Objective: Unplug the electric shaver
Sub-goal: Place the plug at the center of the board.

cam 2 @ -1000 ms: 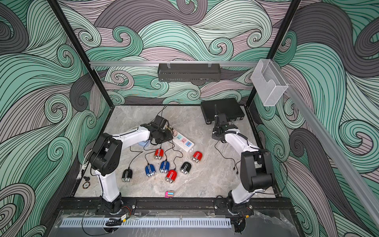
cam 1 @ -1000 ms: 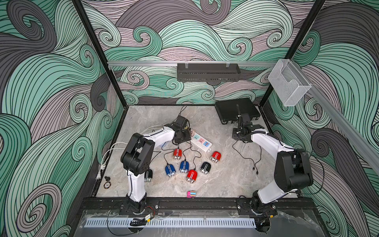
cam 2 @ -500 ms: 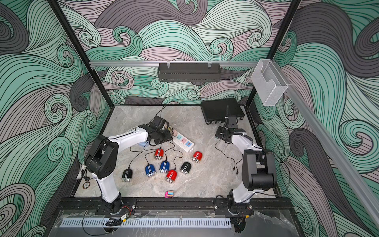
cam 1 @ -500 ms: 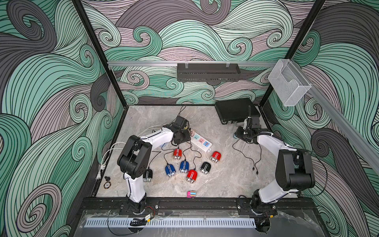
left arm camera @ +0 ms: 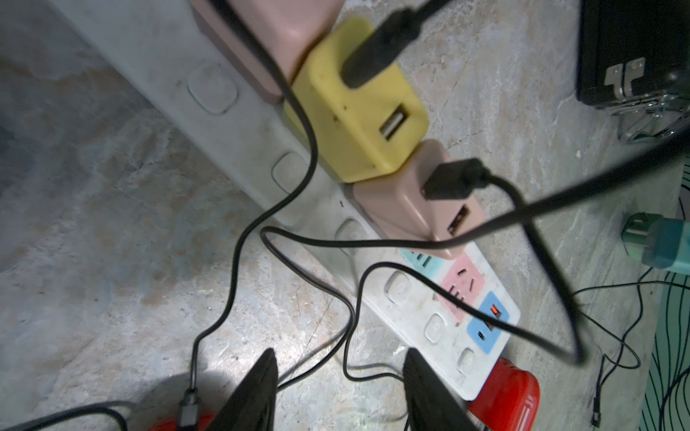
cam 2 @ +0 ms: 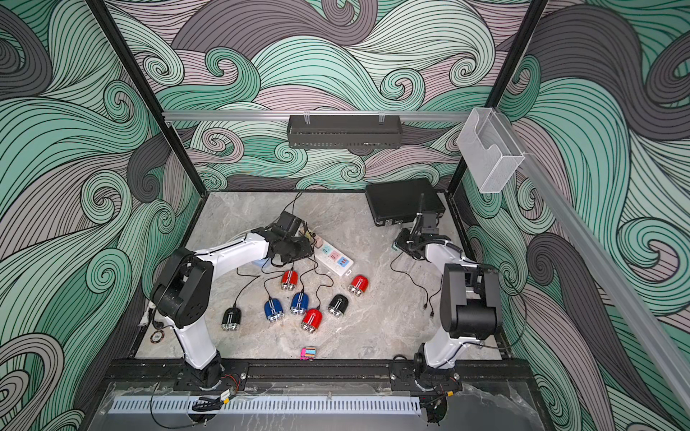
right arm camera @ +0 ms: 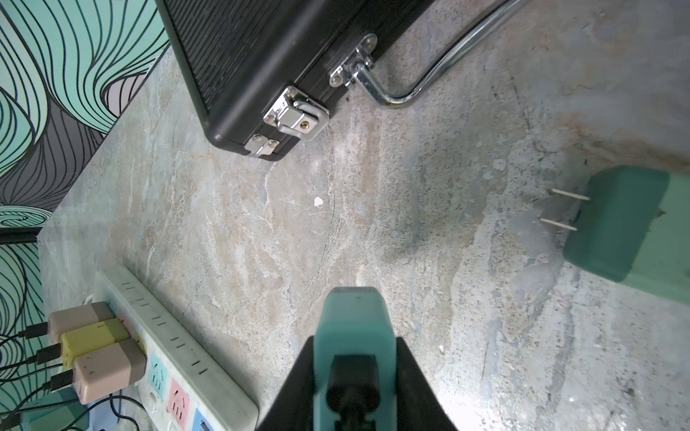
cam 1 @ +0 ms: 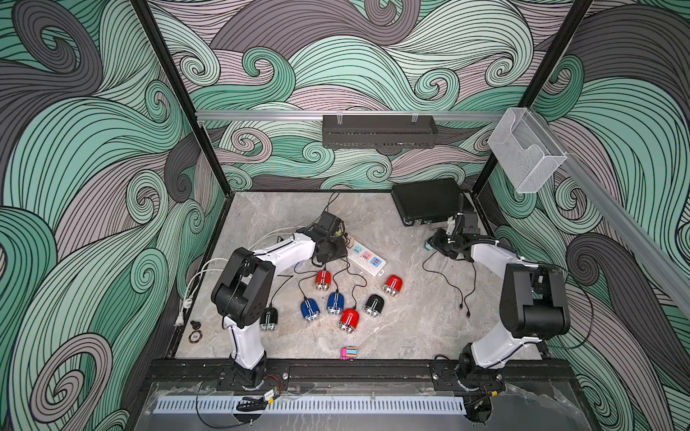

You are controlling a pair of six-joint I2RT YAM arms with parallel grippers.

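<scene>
Several small electric shavers, red (cam 1: 323, 280), blue (cam 1: 335, 303) and black (cam 1: 373, 304), lie on the marble table. Black cables run from them to charger bricks on a white power strip (cam 1: 366, 257). A yellow brick (left arm camera: 354, 112) and a pink brick (left arm camera: 410, 209) sit plugged in side by side. My left gripper (left arm camera: 339, 373) hangs open just above the table beside the strip, with only loose cable under it. Over by the black case, my right gripper (right arm camera: 353, 343) is shut on a teal charger brick (right arm camera: 351, 321) that has a black cable in it.
A shut black case (cam 1: 427, 199) lies at the back right. A second teal brick (right arm camera: 627, 224) lies on the table with its prongs bare. Loose cables (cam 1: 463, 294) trail by the right arm. A small pink toy (cam 1: 348, 353) sits near the front edge.
My right wrist has swung a little toward the right wall with the teal brick still in its grip. The left arm has shifted slightly and its gripper stays by the strip.
</scene>
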